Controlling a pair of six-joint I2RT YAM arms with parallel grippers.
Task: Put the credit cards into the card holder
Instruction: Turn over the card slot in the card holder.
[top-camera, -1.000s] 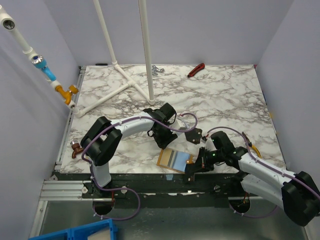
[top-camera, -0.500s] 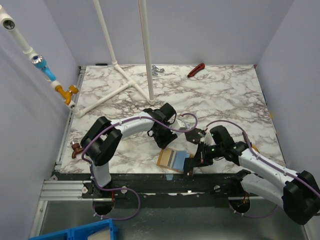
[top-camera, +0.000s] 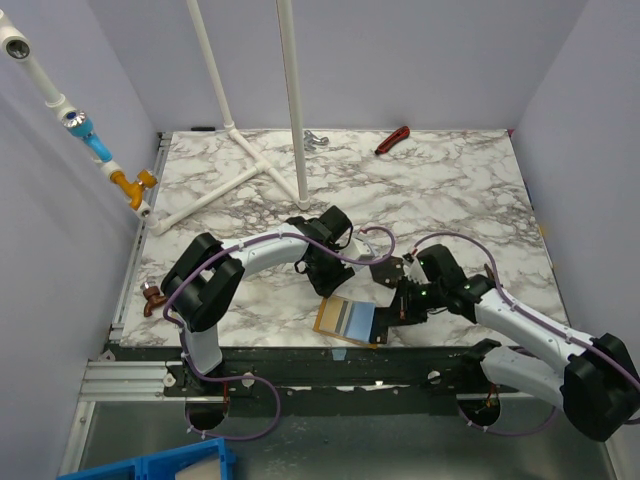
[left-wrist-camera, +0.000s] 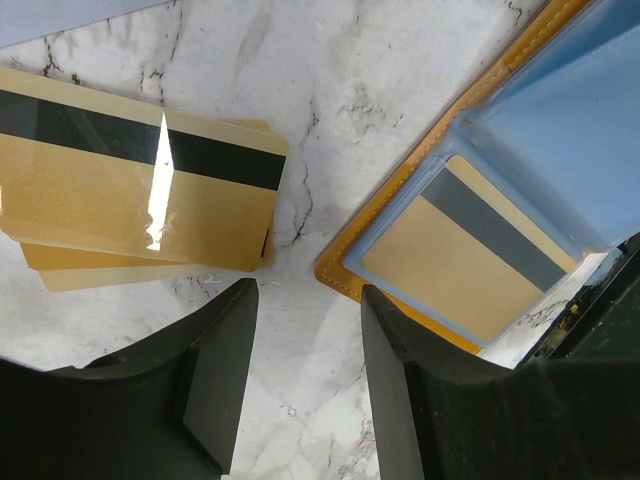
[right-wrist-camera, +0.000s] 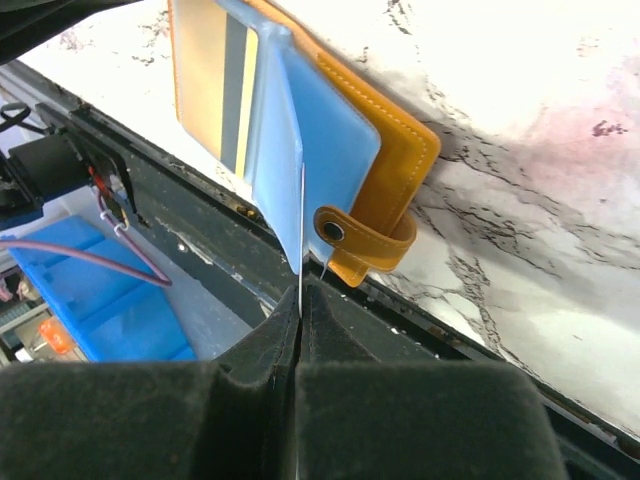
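Two or three gold-tan credit cards (left-wrist-camera: 130, 190) with a dark stripe lie stacked on the marble, left of my left gripper (left-wrist-camera: 308, 295). It hangs open over bare table between them and the card holder (left-wrist-camera: 400, 250). The holder is orange-yellow leather with pale blue plastic sleeves and lies open at the table's near edge (top-camera: 345, 320). One gold card (left-wrist-camera: 470, 255) sits inside a sleeve. My right gripper (right-wrist-camera: 302, 295) is shut on the edge of a blue sleeve (right-wrist-camera: 310, 150), holding it raised off the holder (right-wrist-camera: 400, 150). From above, the left wrist (top-camera: 325, 270) hides the loose cards.
The holder's snap strap (right-wrist-camera: 365, 245) hangs over the table's black front rail (top-camera: 330, 365). A blue bin (right-wrist-camera: 100, 290) sits below the table. A white pipe stand (top-camera: 250, 170), a metal clip (top-camera: 318, 138) and a red-handled tool (top-camera: 393, 139) are at the back.
My right arm has barely moved, still gripping the blue sleeve. The left arm has stayed put.
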